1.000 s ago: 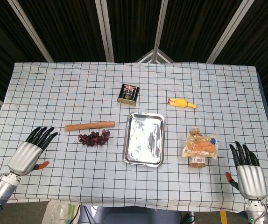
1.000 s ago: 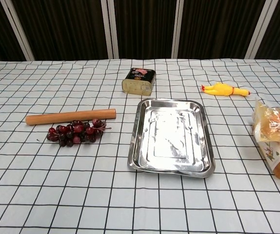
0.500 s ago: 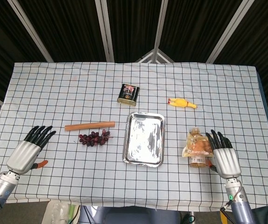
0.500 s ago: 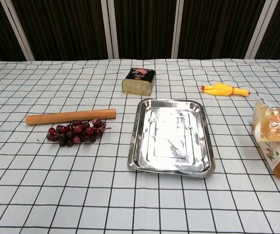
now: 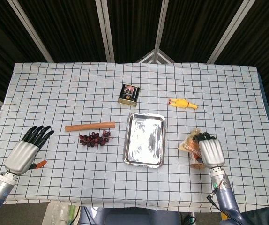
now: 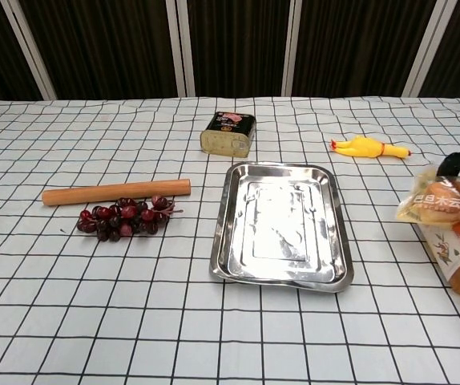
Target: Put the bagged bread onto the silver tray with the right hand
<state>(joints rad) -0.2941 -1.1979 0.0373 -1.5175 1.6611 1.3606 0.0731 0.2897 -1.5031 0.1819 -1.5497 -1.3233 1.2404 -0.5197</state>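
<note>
Two hands show in the head view, and reading from the left: the left hand point(image 5: 26, 150) hovers above the near edge of the surface point(image 5: 55, 89) with its fingers spread and nothing in them, taking no part. Further along lie a wooden stick point(image 5: 89, 126) and a bunch of dark grapes point(image 5: 94, 138), then the silver tray point(image 5: 145, 139), bare and shiny, with a tin point(image 5: 129, 94) behind it. To the right of the tray, near but apart from its rim, sits the bagged bread point(image 5: 193, 146), a clear crinkled packet with orange-brown loaf inside and printed lettering. The right hand point(image 5: 208, 149) lies on top of it, fingers curled over the packet's far side; it appears to be gripping, with the bag's left end tipped up in the chest view. The step in hand looks like the grasp itself. Next would come a lift clear of the cloth and a short carry leftward over the tray's raised rim before letting go.
</note>
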